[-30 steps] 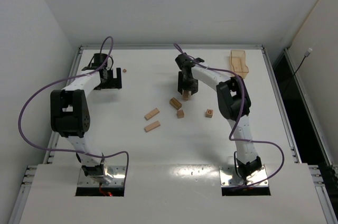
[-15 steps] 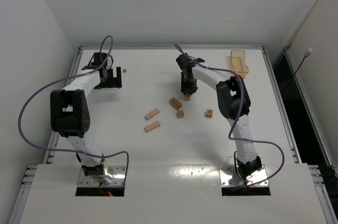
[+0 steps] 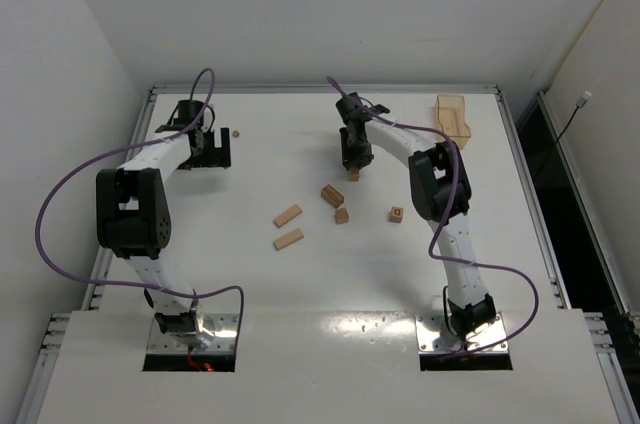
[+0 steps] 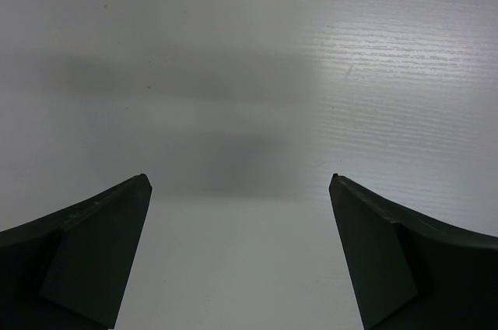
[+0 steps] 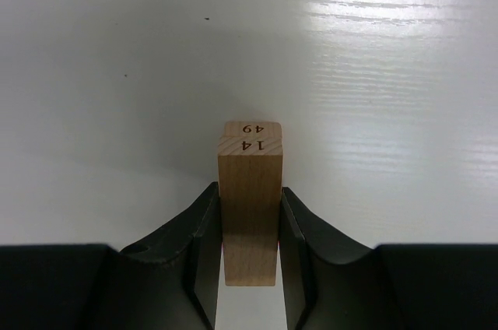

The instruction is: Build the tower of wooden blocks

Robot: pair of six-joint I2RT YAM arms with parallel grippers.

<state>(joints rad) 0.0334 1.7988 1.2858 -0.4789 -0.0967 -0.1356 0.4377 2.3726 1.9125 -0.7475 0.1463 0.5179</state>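
My right gripper (image 3: 353,162) (image 5: 249,190) is shut on a light-tan oblong wood block (image 5: 249,160), whose end is printed "14", with "49" on the edge just beyond it. It holds the block (image 3: 353,175) over the far middle of the table. Several loose wood blocks lie nearer: two bars (image 3: 288,215) (image 3: 289,238), a tilted block (image 3: 332,195) and two cubes (image 3: 342,215) (image 3: 397,214). No stack stands. My left gripper (image 3: 213,154) (image 4: 237,182) is open and empty at the far left, over bare table.
A tiny round brown bead (image 3: 237,132) lies right of my left gripper. A pale-wood tray (image 3: 452,116) stands at the far right corner. Walls close the table at the back and left.
My right gripper has moved a little toward the far side, away from the loose blocks, with the block still in it. The left arm has not moved.
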